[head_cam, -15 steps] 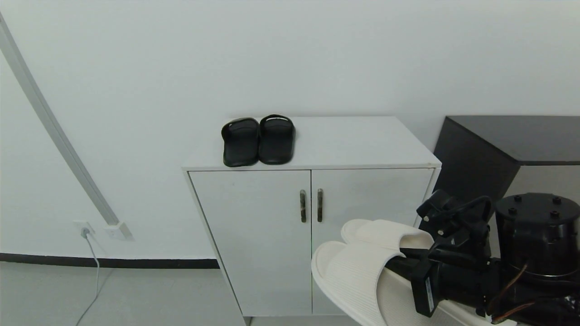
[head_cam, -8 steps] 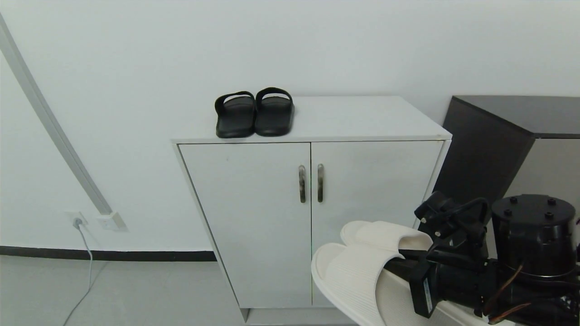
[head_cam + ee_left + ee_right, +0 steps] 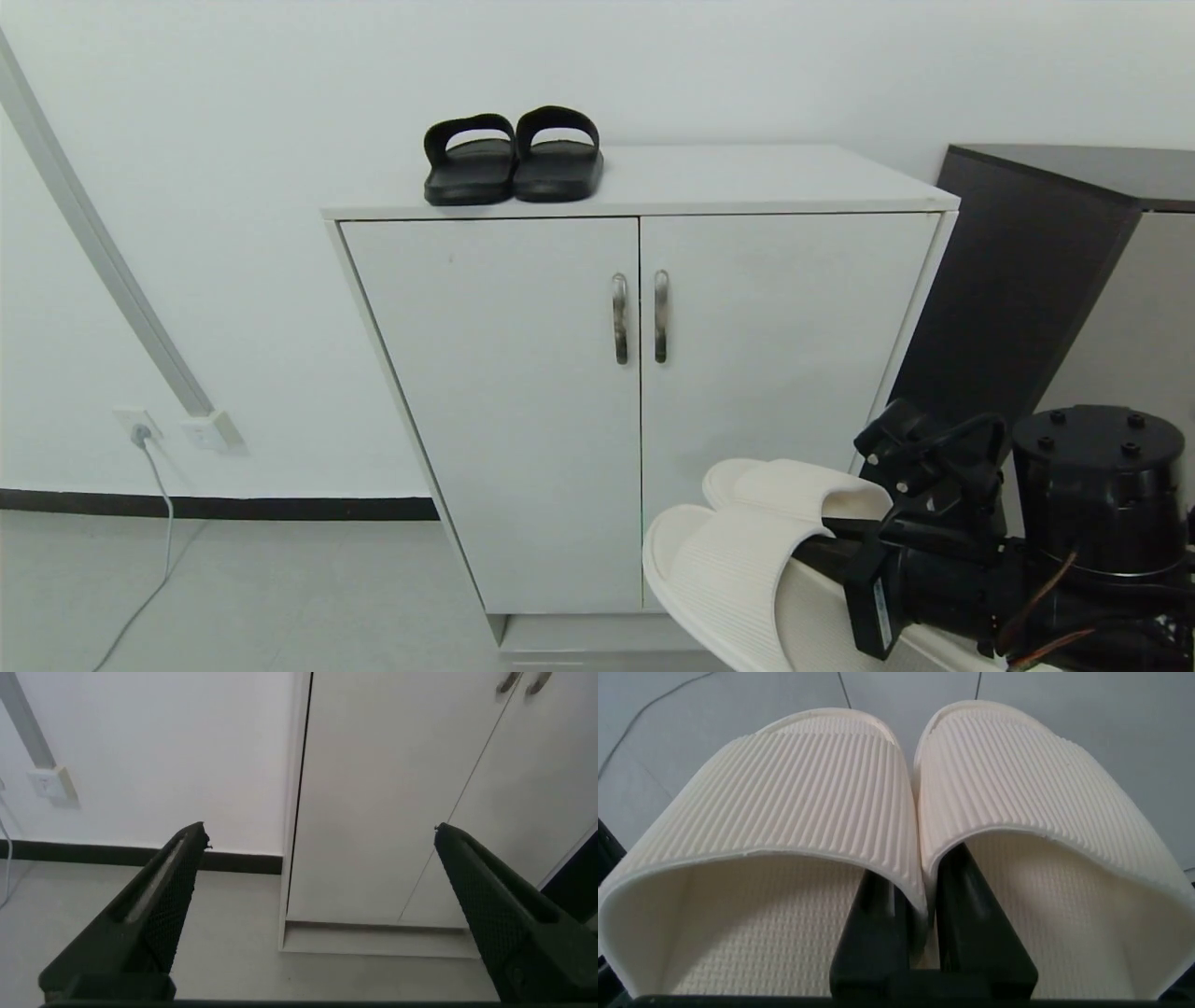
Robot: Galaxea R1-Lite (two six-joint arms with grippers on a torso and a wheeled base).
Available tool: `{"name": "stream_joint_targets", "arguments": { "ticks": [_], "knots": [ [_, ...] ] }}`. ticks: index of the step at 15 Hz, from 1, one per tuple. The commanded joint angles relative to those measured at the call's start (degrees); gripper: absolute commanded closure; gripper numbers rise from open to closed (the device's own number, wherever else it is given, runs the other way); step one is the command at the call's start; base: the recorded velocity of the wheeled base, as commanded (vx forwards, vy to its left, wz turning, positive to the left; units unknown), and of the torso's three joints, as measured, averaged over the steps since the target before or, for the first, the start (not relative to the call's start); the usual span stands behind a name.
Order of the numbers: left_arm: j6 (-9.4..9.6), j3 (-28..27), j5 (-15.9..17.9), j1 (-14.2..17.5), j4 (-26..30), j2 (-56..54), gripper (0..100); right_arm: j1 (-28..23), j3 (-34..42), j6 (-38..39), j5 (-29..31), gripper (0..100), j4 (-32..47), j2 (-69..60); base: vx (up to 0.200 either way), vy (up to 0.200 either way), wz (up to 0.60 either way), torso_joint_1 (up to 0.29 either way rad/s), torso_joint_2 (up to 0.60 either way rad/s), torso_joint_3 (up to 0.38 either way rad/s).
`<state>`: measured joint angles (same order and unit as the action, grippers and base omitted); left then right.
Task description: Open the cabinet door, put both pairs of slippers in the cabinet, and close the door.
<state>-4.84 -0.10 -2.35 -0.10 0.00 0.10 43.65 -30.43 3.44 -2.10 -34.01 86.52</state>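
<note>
Two black slippers (image 3: 555, 163), two white slippers (image 3: 738, 569), one cabinet (image 3: 747, 177), two doors (image 3: 504, 401), two handles (image 3: 620, 318).

Slipper pair (image 3: 513, 159) on cabinet (image 3: 756, 179) top, left side (doors (image 3: 523, 401) shut); other pair (image 3: 747, 551) in right end effector (image 3: 918, 952), before cabinet.

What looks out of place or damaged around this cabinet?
Nothing stands out. The black slippers sit neatly paired on the cabinet top, both doors shut, and the right gripper holds the white slippers side by side.

Light looks bright, even and diffuse to me: no glare on the white two-door cabinet (image 3: 504, 401), only a faint soft shadow on its right door above the ribbed cream slippers (image 3: 738, 560).
</note>
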Motion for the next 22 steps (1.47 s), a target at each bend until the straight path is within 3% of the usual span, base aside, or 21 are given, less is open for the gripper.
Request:
{"name": "stream_joint_targets", "arguments": {
  "ticks": [1,6,10,11,13,16,18,19,22],
  "knots": [
    [0.09,0.01,-0.02,0.01,0.0,-0.01,0,0.12,0.28,-0.01,0.08,100,0.0,0.06,0.0,0.0,0.0,-0.076,0.45,0.373],
    [0.18,-0.08,0.16,0.01,0.09,-0.01,0,0.03,0.63,-0.01,-0.1,100,0.0,0.41,0.0,0.0,0.0,-0.031,0.4,0.371],
    [0.88,-0.17,1.91,-0.87,0.0,4.12,0,0.12,0.46,-0.01,-0.1,100,0.0,0.32,0.0,0.0,0.0,0.003,0.07,0.064],
    [0.62,-0.69,1.91,-0.96,-0.26,5.62,0,0.12,0.54,-0.01,-0.1,100,0.0,0.23,0.0,0.0,0.0,0.002,0.02,0.051],
    [-2.81,-8.43,3.06,-1.05,-0.97,10.01,0,0.12,0.54,-0.01,-0.19,100,-0.09,0.23,0.0,0.0,0.0,0.0,0.0,0.0],
    [-2.98,-15.81,10.09,-0.96,-1.05,21.88,0,0.12,0.54,-0.01,-0.19,100,-0.71,0.23,0.0,0.0,0.0,0.0,0.0,0.0],
    [-2.46,-17.57,14.13,-1.13,-1.32,26.97,0,0.64,0.72,-0.01,-0.28,100,-1.32,0.5,0.0,0.0,0.0,0.0,0.0,0.0],
    [-2.28,-18.45,18.52,-1.22,-2.11,29.96,0,0.82,0.72,0.08,-0.28,100,-1.76,0.58,0.0,0.0,0.0,0.0,0.0,0.0],
    [-2.19,-19.59,24.5,-1.66,-9.58,41.21,0,1.08,0.9,0.17,-1.68,100,-2.11,0.93,0.0,0.0,0.0,0.0,0.0,0.0]
  ]
}}
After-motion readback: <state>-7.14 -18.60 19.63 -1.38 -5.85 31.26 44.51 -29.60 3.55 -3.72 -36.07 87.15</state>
